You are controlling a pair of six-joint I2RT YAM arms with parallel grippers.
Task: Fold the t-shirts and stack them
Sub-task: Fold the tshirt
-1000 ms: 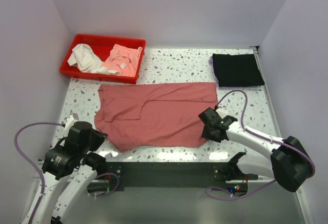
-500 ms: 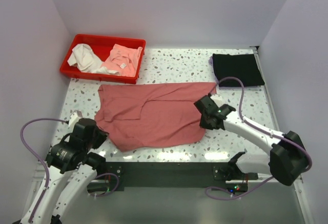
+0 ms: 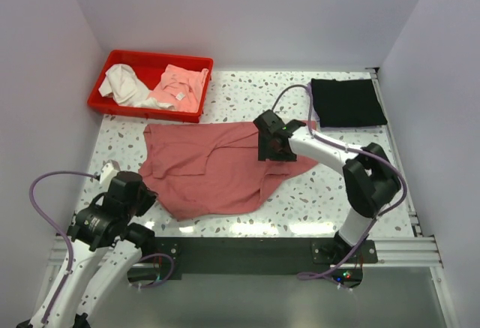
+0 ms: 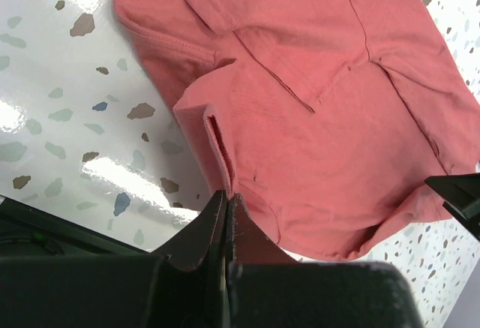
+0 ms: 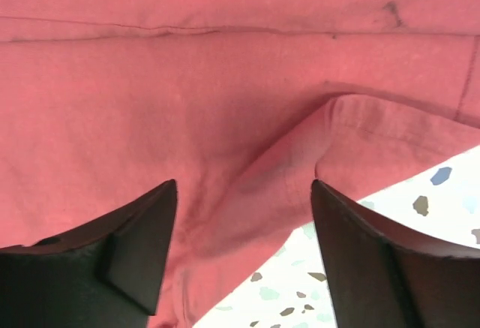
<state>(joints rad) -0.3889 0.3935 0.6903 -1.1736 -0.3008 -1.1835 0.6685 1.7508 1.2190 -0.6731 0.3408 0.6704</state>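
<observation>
rose-red t-shirt (image 3: 217, 170) rumpled mid-table; black t-shirt (image 3: 347, 103) folded, far right.

No legible text, brand, number or sign in any view. One small white tag (image 3: 181, 95) on the pale pink garment (image 3: 184, 80) inside the red bin (image 3: 142, 112); print too small to read.

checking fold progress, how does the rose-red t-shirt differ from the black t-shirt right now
The rose-red t-shirt lies spread and rumpled mid-table; the black t-shirt is a neat folded rectangle at the far right. The rose-red one covers far more surface than the black one. The right pincer hovers open over the rose-red one; none is near the black one. Both are plain cloth on the table.
</observation>
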